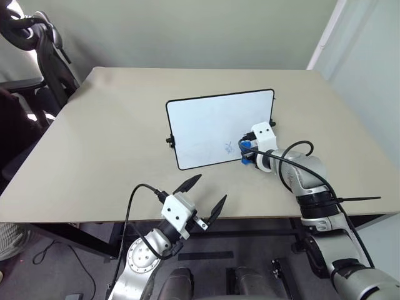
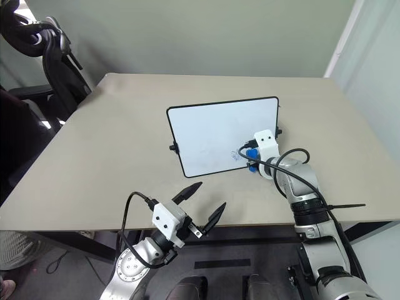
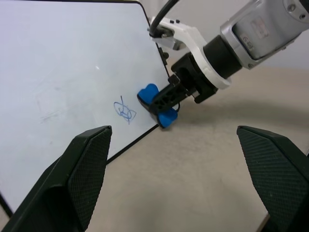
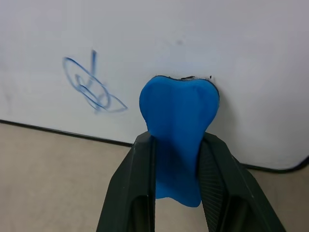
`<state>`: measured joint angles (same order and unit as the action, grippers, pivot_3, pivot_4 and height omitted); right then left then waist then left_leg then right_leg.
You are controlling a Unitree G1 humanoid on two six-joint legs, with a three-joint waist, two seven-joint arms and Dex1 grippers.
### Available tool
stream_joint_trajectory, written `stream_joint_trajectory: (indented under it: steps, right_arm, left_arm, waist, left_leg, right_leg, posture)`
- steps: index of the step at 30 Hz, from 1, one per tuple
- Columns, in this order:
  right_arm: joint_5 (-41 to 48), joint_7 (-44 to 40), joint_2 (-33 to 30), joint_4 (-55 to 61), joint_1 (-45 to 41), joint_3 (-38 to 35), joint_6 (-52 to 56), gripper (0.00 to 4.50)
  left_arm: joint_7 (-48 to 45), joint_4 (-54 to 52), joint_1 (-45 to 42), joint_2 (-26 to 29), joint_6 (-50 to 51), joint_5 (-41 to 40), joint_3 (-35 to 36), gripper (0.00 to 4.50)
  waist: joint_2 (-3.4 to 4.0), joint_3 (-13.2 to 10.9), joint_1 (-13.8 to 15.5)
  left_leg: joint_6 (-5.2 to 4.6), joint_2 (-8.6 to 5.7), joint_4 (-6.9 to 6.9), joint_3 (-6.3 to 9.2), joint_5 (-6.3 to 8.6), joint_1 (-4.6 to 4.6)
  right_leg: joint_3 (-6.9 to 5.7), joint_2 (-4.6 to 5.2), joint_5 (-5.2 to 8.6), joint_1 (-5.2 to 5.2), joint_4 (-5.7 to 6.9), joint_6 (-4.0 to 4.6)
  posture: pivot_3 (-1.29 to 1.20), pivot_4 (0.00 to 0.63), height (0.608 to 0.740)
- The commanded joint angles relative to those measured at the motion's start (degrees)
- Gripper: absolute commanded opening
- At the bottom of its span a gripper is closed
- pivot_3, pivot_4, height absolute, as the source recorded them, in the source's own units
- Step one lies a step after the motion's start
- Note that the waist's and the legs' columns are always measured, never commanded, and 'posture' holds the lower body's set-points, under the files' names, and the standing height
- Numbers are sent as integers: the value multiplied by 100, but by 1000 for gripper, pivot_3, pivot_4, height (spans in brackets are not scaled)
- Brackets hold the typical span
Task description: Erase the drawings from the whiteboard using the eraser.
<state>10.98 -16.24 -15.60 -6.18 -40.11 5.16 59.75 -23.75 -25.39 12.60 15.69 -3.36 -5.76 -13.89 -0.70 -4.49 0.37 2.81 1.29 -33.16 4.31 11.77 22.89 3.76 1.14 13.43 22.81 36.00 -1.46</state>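
Between the black fingers of the right gripper (image 4: 176, 159) sits the eraser (image 4: 177, 128), squeezed tight, its front end pressed on the whiteboard (image 1: 212, 122) near the lower edge. Just beside it lie the drawings (image 4: 91, 87), unwiped. Well back from the board, the left gripper (image 1: 204, 195) hovers with fingers spread, empty.

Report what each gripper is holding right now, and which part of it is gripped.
The right gripper pinches the blue eraser across its narrow lower waist; the wider end sticks out onto the whiteboard. The left gripper is open and holds nothing.
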Motion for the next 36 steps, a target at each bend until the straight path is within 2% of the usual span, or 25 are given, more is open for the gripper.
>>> stream_joint_trajectory:
  steps: [1, 4, 6, 7, 15, 22, 28, 36]
  right_arm:
    - [-36, 59, 213, 202, -175, 81, -11, 1158]
    - [-69, 12, 408, 156, -296, 252, -15, 1158]
    - [-94, -8, 515, 81, -379, 327, -10, 1158]
    - [-118, -9, 595, -7, -442, 394, 3, 1158]
    - [-164, -116, 1043, -157, -772, 656, 34, 1158]
    - [-148, -223, 1247, -118, -946, 815, 107, 1158]
    - [-222, -175, 1103, -313, -912, 660, 127, 1158]
    - [-149, -99, 800, -448, -882, 204, 617, 1158]
  left_arm:
    - [-32, -158, -74, -5, -73, -46, 36, 4500]
    - [-39, -123, -105, -12, -75, -47, 29, 4500]
    - [-45, -101, -123, -15, -74, -49, 24, 4500]
    - [-46, -89, -132, -18, -76, -49, 19, 4500]
    - [-4, -77, -107, -54, -91, -16, -11, 4500]
    - [29, -112, -62, -62, -101, -1, -8, 4500]
    - [32, -110, -57, -64, -116, 2, -1, 4500]
    - [26, -102, -78, -56, -119, -3, 8, 4500]
  waist:
    - [-1, 1, -10]
    - [-6, 6, -66]
    - [-6, 6, -96]
    - [-7, 5, -105]
    - [-7, 2, -139]
    - [-7, 2, -120]
    - [-9, 3, -107]
    - [-7, 1, -2]
  left_leg:
    - [0, 2, -1, 0, -1, -4]
    - [4, 16, -2, -1, -4, -8]
    - [5, 28, -2, -5, -4, -14]
    - [6, 37, -2, -7, -4, -19]
    - [40, 62, -1, 6, 37, -99]
    - [44, 63, -1, 5, 53, -87]
    - [52, 63, -2, 5, 60, -88]
    - [53, 60, -2, 5, 65, -80]
  right_leg:
    - [0, -1, -6, -1, 0, -6]
    - [2, -13, -27, -7, -4, 26]
    - [2, -23, -21, -13, -11, 17]
    - [2, -29, -1, -13, -14, -16]
    - [4, -62, 0, -6, -8, 9]
    - [10, -63, -21, 26, -10, 51]
    - [11, -63, -55, 29, -11, 110]
    - [17, -63, -46, 33, -12, 117]
  posture:
    - [0, 150, 730]
    - [0, 150, 730]
    - [0, 150, 730]
    - [0, 150, 730]
    - [0, 150, 730]
    - [0, 150, 730]
    - [0, 150, 730]
    - [0, 150, 730]
